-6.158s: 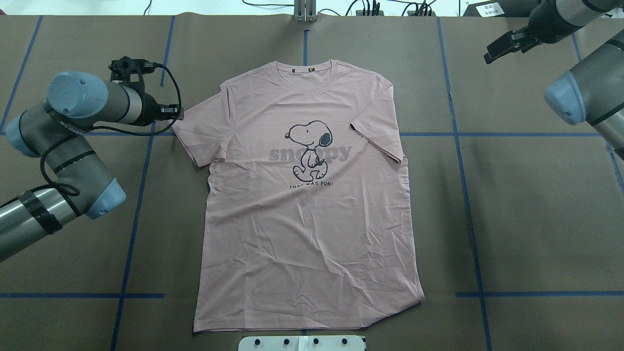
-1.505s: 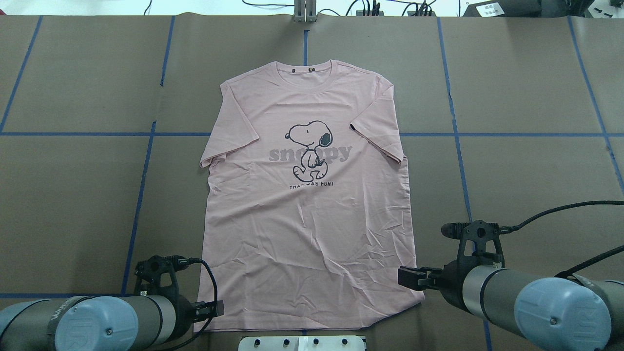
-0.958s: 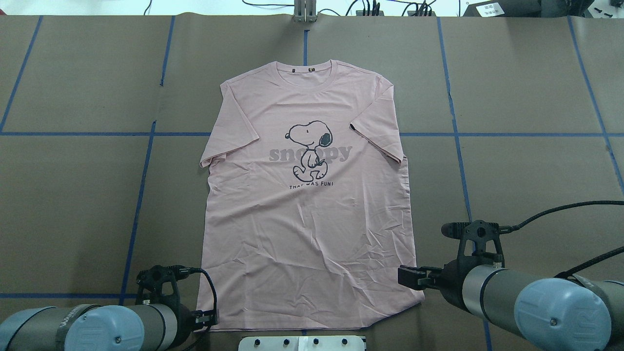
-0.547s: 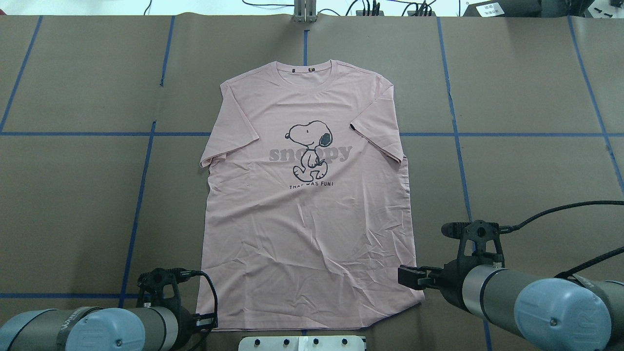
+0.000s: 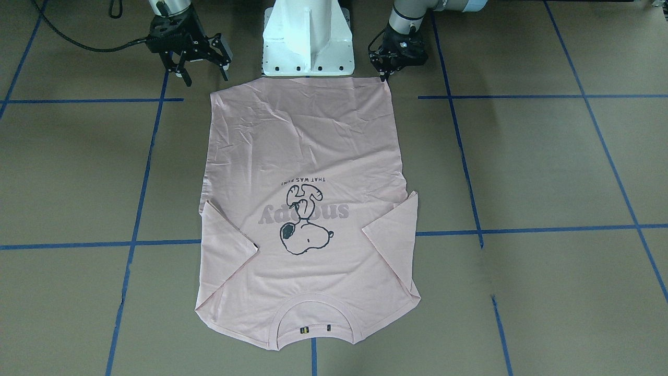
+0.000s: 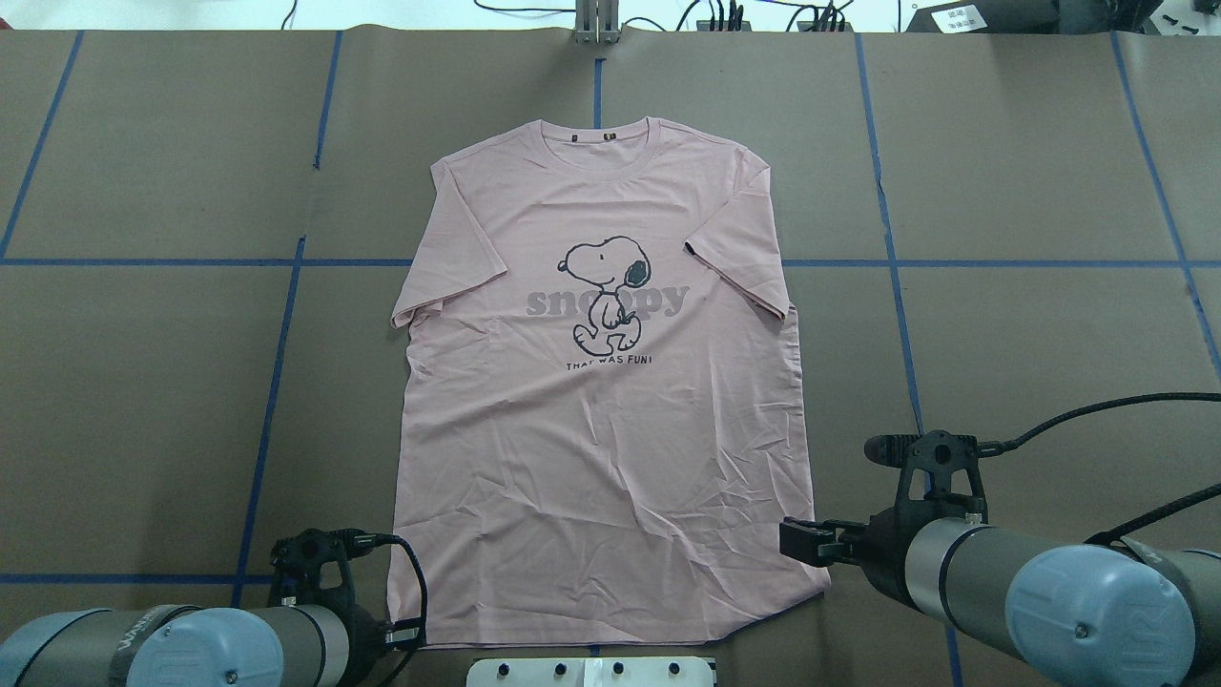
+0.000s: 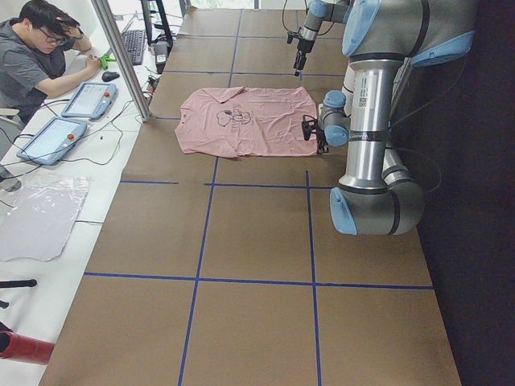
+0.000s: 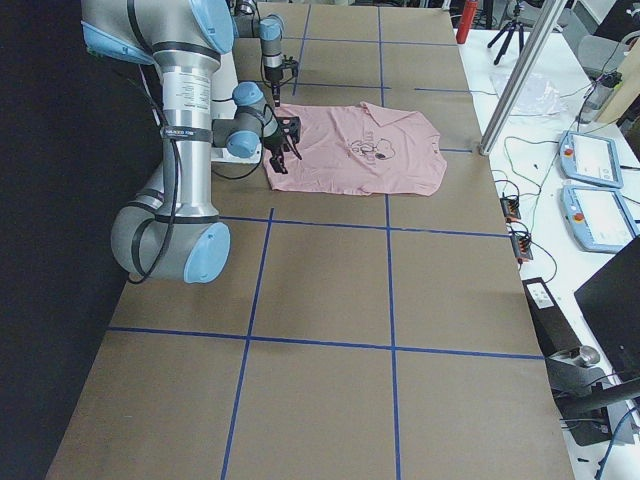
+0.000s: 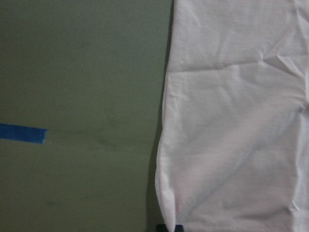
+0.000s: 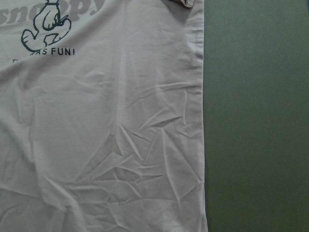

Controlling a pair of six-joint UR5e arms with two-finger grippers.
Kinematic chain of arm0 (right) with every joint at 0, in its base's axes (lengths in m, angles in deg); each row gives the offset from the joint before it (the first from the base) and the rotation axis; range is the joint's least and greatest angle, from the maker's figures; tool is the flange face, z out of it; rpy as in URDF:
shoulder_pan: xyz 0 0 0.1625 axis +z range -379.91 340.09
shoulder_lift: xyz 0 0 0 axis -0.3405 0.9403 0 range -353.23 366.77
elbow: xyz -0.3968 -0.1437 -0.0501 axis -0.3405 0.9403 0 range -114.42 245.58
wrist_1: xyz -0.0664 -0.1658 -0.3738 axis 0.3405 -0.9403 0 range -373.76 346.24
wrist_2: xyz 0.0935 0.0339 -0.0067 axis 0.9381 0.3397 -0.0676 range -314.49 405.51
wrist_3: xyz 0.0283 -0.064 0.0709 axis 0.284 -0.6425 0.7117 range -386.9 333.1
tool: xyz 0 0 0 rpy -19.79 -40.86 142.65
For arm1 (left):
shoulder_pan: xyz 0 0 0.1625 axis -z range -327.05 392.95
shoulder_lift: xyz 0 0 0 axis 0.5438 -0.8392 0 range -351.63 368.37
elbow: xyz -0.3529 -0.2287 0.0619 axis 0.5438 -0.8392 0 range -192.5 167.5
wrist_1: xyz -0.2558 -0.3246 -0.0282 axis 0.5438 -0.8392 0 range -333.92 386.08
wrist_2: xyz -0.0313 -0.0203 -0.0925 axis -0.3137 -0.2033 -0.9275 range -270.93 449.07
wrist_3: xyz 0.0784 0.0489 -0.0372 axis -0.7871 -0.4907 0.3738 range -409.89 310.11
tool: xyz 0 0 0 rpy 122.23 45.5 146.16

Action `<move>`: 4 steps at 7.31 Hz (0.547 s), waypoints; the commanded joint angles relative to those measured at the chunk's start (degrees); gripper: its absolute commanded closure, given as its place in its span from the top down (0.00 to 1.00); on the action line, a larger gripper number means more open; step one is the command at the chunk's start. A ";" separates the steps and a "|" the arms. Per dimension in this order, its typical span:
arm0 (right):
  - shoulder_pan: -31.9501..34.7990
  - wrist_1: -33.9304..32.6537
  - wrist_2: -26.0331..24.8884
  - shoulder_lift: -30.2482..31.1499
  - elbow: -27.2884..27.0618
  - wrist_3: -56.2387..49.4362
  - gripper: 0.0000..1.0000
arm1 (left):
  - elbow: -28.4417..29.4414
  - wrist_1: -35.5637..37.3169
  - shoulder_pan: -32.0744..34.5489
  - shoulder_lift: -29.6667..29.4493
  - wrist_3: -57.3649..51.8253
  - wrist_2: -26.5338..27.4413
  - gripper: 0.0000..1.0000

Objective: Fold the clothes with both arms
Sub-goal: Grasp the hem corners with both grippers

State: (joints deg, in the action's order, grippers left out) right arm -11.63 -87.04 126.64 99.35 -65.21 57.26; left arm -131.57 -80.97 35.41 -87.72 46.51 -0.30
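**Shirt's laid flat, both tools parked at the bottom corners**

The pink T-shirt is spread face up in the middle of the desk. Its collar points away from the robot and its bottom hem is right up against the white base. Both sleeves are folded in and there are only a few wrinkles low down, so it looks ready for the next fold.

The arms sit low at the two hem corners, one each. My guess is that's so they can lift the bottom edge together and carry it toward the collar without it skewing.

The right tool is clearly released, with its fingers spread wide. It hangs right at its corner with nothing between them.

The left tool is down at the other corner. In its wrist camera a dark fingertip sits right at the cloth's edge. The fingers look close together from the front, but honestly I can't tell if it's clenched on fabric or just touching it.

So I'd call this partway through: corners lined up, only the sleeves folded so far. The likely snag is one side lifting before the other has a grip, which would drag the shirt crooked.
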 commanded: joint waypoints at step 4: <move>-7.38 -0.46 -10.51 0.33 3.70 13.12 0.80 | -0.11 0.09 0.08 -0.24 -0.60 0.25 0.00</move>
State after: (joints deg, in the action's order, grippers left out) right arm -16.37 -87.41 120.36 99.71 -62.65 66.10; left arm -131.82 -80.88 35.41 -87.91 46.12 -0.15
